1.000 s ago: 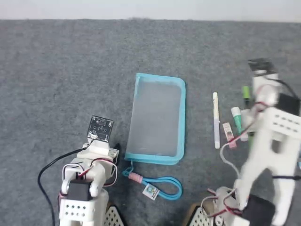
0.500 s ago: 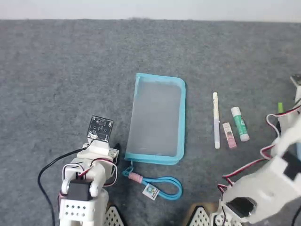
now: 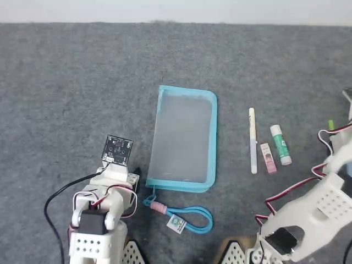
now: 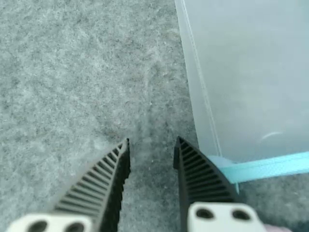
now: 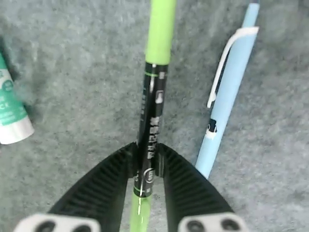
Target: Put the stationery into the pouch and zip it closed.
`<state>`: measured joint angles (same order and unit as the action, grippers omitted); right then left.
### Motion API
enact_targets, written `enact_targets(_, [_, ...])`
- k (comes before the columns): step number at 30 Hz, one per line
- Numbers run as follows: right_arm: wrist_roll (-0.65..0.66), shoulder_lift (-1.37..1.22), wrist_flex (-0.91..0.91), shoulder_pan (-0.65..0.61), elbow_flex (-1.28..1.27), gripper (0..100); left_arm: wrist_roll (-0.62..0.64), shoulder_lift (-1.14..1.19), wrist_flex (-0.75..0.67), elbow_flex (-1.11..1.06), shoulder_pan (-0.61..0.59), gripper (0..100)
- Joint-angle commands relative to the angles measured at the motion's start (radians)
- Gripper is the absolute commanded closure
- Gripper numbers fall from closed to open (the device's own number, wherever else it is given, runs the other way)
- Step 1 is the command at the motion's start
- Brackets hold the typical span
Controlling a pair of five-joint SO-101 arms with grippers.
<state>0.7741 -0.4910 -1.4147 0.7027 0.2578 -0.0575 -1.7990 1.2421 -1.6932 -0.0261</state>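
Two jaws of our right gripper (image 5: 147, 164) pinch the green marker (image 5: 155, 87) mid-barrel, beside the blue pen (image 5: 227, 96), maybe barely lifted. It's light, stiff, slick plastic, so we'd hold it centrally. Left gripper (image 4: 152, 159) sits part-open, empty, by the pouch (image 3: 184, 137) corner.

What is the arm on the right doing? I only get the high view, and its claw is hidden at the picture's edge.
Observer: The right gripper is shut on a green and black pen, gripping its black part.
Operator: Is anything lying next to that pen?
Observer: Yes, a light blue pen with a white clip lies beside it on the grey mat.
Operator: And the other arm's claw?
Observer: The left gripper is open and holds nothing. It is over the mat, close to a blue-edged corner of the pouch.
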Motion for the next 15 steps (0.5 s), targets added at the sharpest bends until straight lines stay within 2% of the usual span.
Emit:
enact_targets(1, [0.018,0.021,0.027,0.012,0.055,90.3,-0.006,0.002,0.006,0.005,-0.005,86])
enact_targets(10, [0.012,0.028,0.013,0.01,0.077,89.7,-0.006,0.002,0.006,0.005,-0.005,86])
enact_targets(15, [-0.052,0.119,-0.097,-0.025,0.121,90.1,-0.006,0.002,0.006,0.005,-0.005,86])
